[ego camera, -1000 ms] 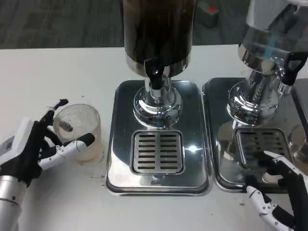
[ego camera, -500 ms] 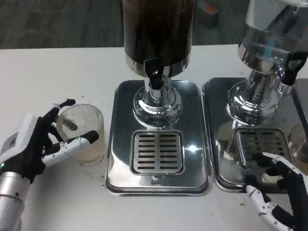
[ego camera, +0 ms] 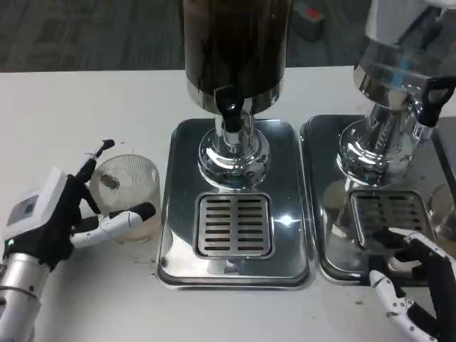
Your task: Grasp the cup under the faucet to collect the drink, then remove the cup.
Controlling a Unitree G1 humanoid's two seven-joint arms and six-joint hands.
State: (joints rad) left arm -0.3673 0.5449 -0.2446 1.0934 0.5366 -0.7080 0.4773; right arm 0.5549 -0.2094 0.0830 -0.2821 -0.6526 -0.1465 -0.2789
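In the head view, a white table [ego camera: 85, 92] was seen with dark floor beyond it, and on it two chrome trays were set side by side: one tray [ego camera: 235, 271] under a dark dispenser [ego camera: 235, 50] with a black faucet [ego camera: 228, 110], a second tray [ego camera: 335, 263] under a clear dispenser [ego camera: 399, 57]. The cup [ego camera: 132, 189] was stood on the table just left of the first tray, not under the faucet, and was clasped by the left hand [ego camera: 53, 224], one finger laid across its front and another raised at its far rim. The right hand [ego camera: 413, 285] was held over the second tray's front edge with fingers spread and nothing in them.
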